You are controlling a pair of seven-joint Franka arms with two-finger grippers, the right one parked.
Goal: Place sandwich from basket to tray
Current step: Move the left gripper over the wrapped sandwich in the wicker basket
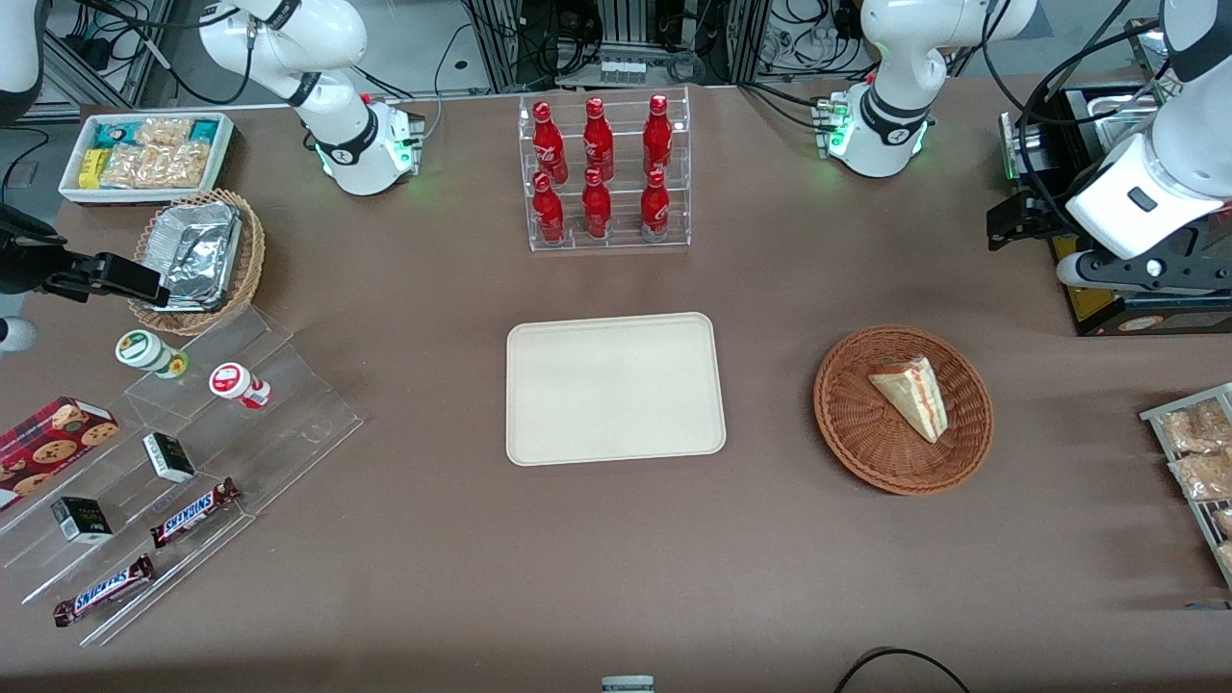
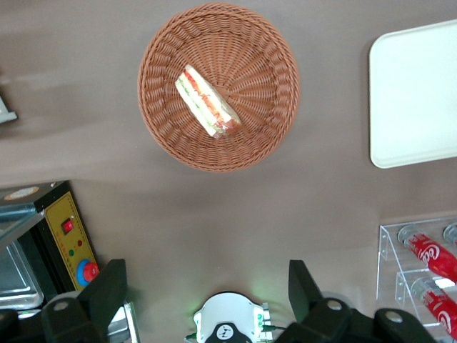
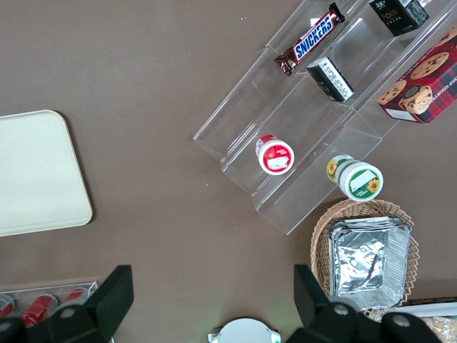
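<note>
Nearest the front camera, in the lower right of the frame, sits the basket [image 1: 903, 411] with the sandwich [image 1: 911, 396] lying in it, slightly toward its upper right, so nothing of the job looks done yet. That wedge stretches on a diagonal, from a blunt end at the upper left to a narrow tip at the lower right of the frame, its long axis slanting down toward the camera, the red and green filling showing along the edge that faces the working arm's end of the table. Beside it, at frame centre, the tray [image 1: 615, 388] lies bare, well apart from the basket. Farther up, at the right edge, the gripper [image 1: 1145, 271] hangs above the table near a black appliance [image 1: 1116, 192], nowhere close to the basket. From its own wrist camera the fingers [image 2: 108, 289] stand spread wide with nothing between them, looking down on the basket. Reaching, grasping, carrying and setting down all seem left to do.
</note>
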